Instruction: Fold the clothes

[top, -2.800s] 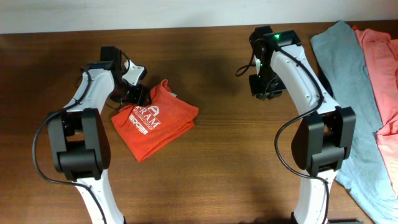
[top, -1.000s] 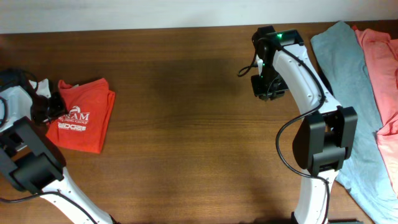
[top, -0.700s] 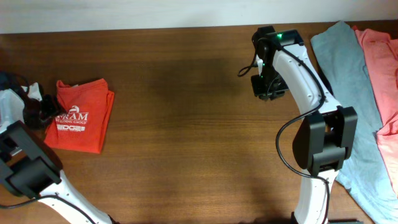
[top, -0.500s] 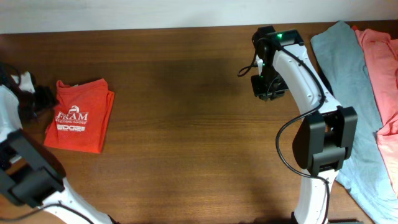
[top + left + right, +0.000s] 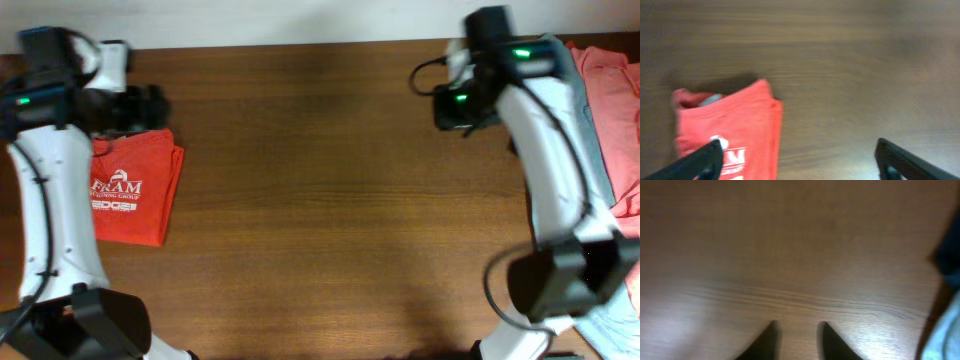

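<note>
The orange-red T-shirt (image 5: 130, 195) lies folded into a small rectangle at the left of the table, white print facing up. In the left wrist view the orange-red T-shirt (image 5: 725, 125) fills the lower left. My left gripper (image 5: 152, 105) hangs just behind the shirt's far edge. The left gripper (image 5: 797, 165) is wide open and holds nothing. My right gripper (image 5: 455, 105) is at the back right, over bare wood. The right gripper (image 5: 797, 330) has its fingers parted with nothing between them. A grey T-shirt (image 5: 946, 330) shows at that view's right edge.
A salmon-pink T-shirt (image 5: 612, 110) lies spread at the far right. The grey one (image 5: 612, 322) beside it is largely hidden by my right arm. The brown wooden table (image 5: 320, 200) ends at a pale wall along the back.
My left gripper let go of the folded orange-red shirt, opened wide and drew back behind it. My right arm swung right toward the grey shirt and its fingers parted.
</note>
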Robot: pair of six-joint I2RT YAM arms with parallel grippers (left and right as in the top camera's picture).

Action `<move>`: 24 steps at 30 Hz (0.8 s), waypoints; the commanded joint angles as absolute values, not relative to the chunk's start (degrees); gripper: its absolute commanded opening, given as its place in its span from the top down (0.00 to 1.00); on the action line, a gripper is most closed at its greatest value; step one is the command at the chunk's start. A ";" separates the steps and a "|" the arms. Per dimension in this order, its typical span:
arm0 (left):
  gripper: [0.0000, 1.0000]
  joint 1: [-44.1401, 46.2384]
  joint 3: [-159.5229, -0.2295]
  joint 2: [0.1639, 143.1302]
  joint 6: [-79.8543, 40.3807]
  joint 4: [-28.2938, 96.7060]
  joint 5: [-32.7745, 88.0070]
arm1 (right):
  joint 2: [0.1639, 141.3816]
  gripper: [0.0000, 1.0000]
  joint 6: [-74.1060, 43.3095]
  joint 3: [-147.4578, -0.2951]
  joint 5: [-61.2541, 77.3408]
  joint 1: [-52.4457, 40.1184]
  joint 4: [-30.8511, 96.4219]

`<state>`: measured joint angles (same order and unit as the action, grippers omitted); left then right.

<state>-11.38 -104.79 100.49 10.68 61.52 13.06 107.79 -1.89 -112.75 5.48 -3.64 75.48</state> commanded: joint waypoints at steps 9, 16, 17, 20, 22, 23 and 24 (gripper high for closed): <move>0.01 -5.30 -105.16 97.25 12.60 73.25 11.09 | 98.98 0.01 1.06 -113.27 9.67 -0.32 83.00; 0.01 -5.28 -104.25 85.84 11.57 74.15 11.09 | 86.59 0.01 -0.69 -110.91 5.06 -0.36 84.03; 0.01 -5.28 -103.72 84.03 11.60 73.93 11.09 | 84.44 0.01 -0.69 -109.84 4.80 -0.36 83.64; 0.01 -5.28 -99.72 76.73 11.62 72.38 11.07 | 76.31 0.01 -0.69 -104.27 4.01 -0.36 81.36; 0.01 -5.28 -95.42 71.42 11.62 70.46 11.09 | 70.48 0.01 -0.67 -99.46 3.99 -0.36 79.53; 0.01 -5.28 -92.86 68.60 11.62 69.41 11.09 | 66.89 0.01 -0.64 -96.31 4.01 -0.36 78.39; 0.01 -5.28 -90.11 65.80 11.62 68.45 11.11 | 63.81 0.01 -0.64 -93.56 4.01 -0.36 77.41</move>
<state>-5.17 -96.99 72.05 11.97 69.91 11.29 71.29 -0.01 -100.82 5.39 -0.60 78.78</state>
